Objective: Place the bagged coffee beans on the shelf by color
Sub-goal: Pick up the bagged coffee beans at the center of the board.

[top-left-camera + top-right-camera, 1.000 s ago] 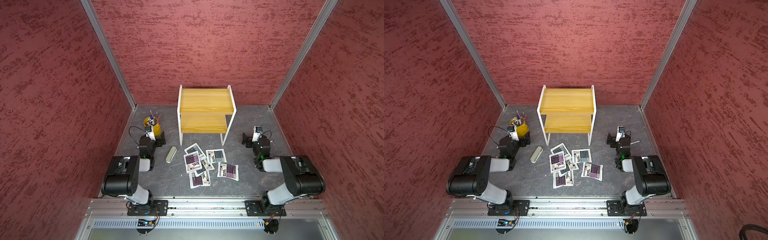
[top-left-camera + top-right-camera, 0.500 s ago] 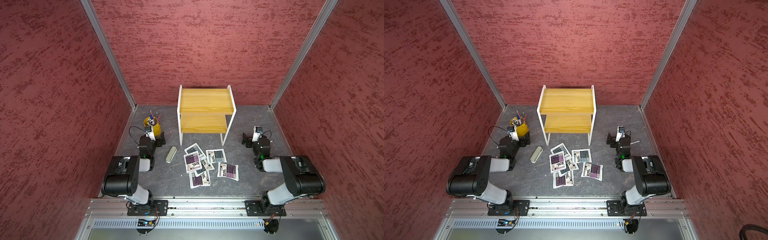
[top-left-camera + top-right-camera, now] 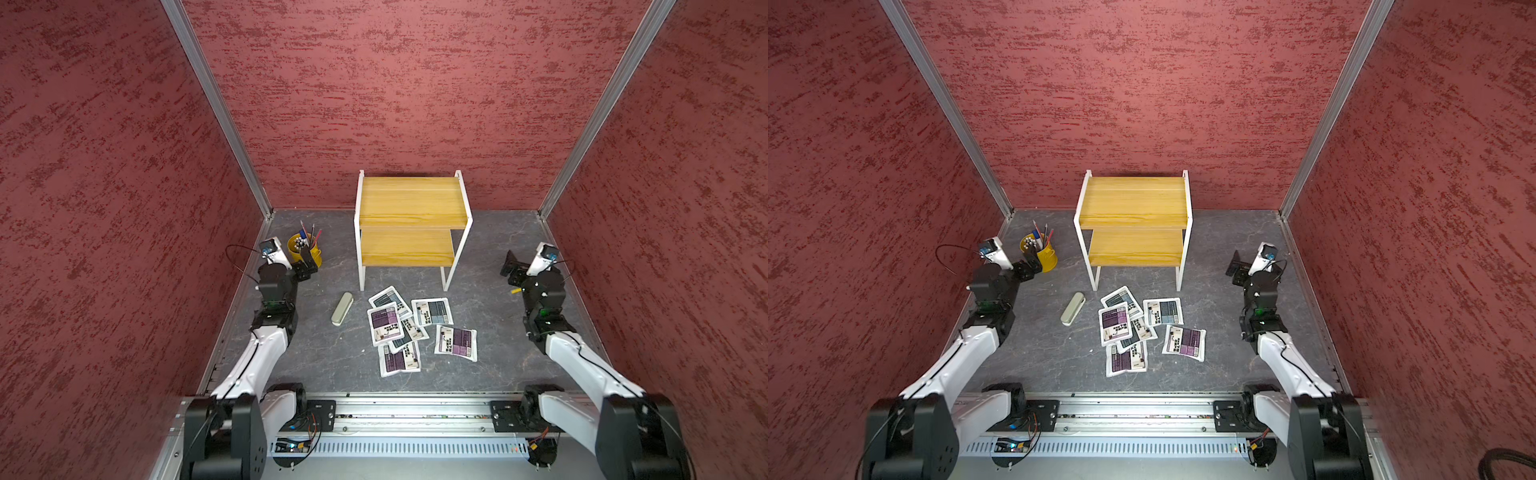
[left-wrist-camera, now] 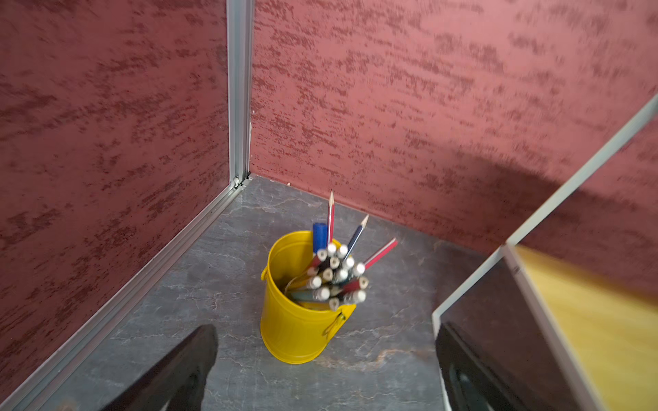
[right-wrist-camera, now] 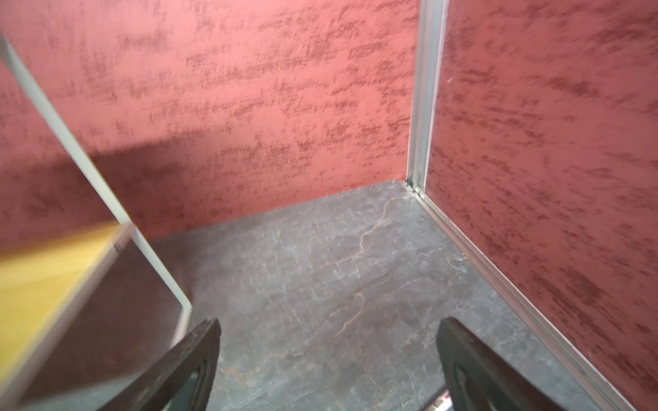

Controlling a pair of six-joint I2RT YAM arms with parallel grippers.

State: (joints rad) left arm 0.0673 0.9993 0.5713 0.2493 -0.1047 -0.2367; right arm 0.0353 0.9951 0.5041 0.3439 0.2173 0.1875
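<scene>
Several bagged coffee beans lie in a loose, partly overlapping heap on the dark floor in front of the shelf [image 3: 409, 203] [image 3: 1133, 199]. Among them are a purple-labelled bag [image 3: 386, 324] [image 3: 1115, 324], a grey-blue one [image 3: 432, 311] [image 3: 1163, 311] and another purple one [image 3: 456, 340] [image 3: 1185, 340]. Both yellow boards of the shelf are bare. My left gripper [image 3: 307, 262] [image 4: 325, 334] stands open at the far left, facing the pen bucket. My right gripper [image 3: 512, 266] [image 5: 329, 323] stands open at the far right over bare floor. Neither touches a bag. Each wrist view catches only an edge of the shelf [image 4: 587, 320] [image 5: 35, 284].
A yellow pen bucket [image 3: 305, 251] [image 4: 299, 320] full of pencils stands left of the shelf, just ahead of my left gripper. A grey-green case [image 3: 342, 307] [image 3: 1072, 308] lies left of the bags. Red walls close in three sides.
</scene>
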